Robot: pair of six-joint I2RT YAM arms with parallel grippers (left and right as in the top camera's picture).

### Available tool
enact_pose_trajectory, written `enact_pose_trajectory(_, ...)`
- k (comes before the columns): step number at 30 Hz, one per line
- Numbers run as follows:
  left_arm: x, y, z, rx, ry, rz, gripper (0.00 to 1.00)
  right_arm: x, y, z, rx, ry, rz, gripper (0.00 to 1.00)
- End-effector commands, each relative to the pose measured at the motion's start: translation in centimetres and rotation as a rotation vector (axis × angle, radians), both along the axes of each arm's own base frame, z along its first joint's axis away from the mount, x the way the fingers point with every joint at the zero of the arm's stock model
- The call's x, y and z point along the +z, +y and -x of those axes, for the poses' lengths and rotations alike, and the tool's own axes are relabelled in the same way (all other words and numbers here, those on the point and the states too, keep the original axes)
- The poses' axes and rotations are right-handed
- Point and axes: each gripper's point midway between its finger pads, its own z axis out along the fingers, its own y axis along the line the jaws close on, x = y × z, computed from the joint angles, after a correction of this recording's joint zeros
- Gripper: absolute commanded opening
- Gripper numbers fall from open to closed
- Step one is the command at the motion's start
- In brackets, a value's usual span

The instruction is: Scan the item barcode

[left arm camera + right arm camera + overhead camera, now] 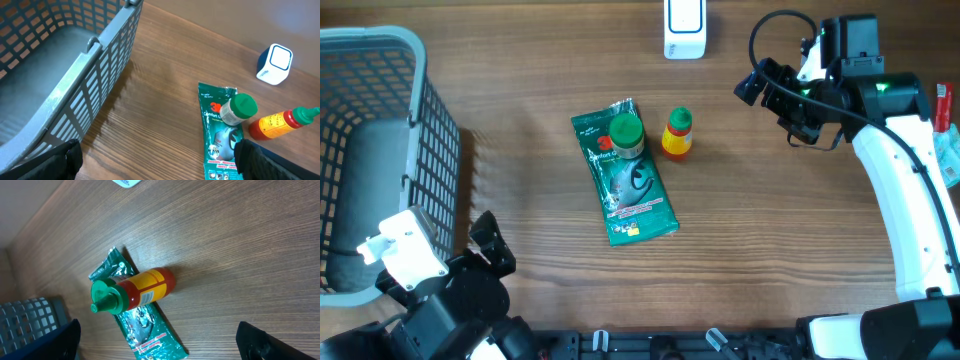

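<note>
A green foil packet (632, 195) lies flat mid-table, and a small jar with a green lid (625, 133) rests on its top end. Beside them is a red and yellow sauce bottle (677, 133) with a green cap. The white scanner (684, 28) stands at the far edge. My left gripper (438, 250) is open at the near left, by the basket. My right gripper (780, 105) is open at the far right, clear of the bottle. The left wrist view shows the packet (220, 135), jar (239, 109), bottle (277, 124) and scanner (274, 63). The right wrist view shows the bottle (132, 291) in front of the packet (145, 325).
A grey plastic basket (380, 150) fills the left side, its wall close to my left gripper (157, 162); its corner (27, 315) shows in the right wrist view. Bare wooden table lies between my right gripper (160, 342) and the items.
</note>
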Motion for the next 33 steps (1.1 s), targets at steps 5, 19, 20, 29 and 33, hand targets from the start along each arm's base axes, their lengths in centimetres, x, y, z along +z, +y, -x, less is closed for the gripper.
enact_pose_trajectory(5, 0.0, 0.1, 0.0, 0.016, -0.005, 0.008, 1.0, 1.2, 0.5, 0.2, 0.032, -0.035, -0.012, 1.0)
enact_pose_trajectory(19, 0.0, 0.1, 0.0, 0.016, -0.005, 0.008, 1.0, -3.7, 8.1, -0.2, 0.321, -0.004, 0.034, 1.0)
enact_pose_trajectory(20, 0.0, 0.1, 0.0, 0.016, -0.005, 0.008, 1.0, -4.4, 8.3, -0.4, 0.321, 0.002, 0.053, 1.0)
enact_pose_trajectory(29, 0.0, 0.1, 0.0, 0.016, -0.005, 0.008, 1.0, -6.3, 10.7, -4.3, 0.551, -0.219, 0.228, 1.0)
enact_pose_trajectory(33, 0.0, 0.1, 0.0, 0.016, -0.005, 0.008, 1.0, -5.9, 12.0, -4.3, 0.719, -0.326, 0.331, 1.0)
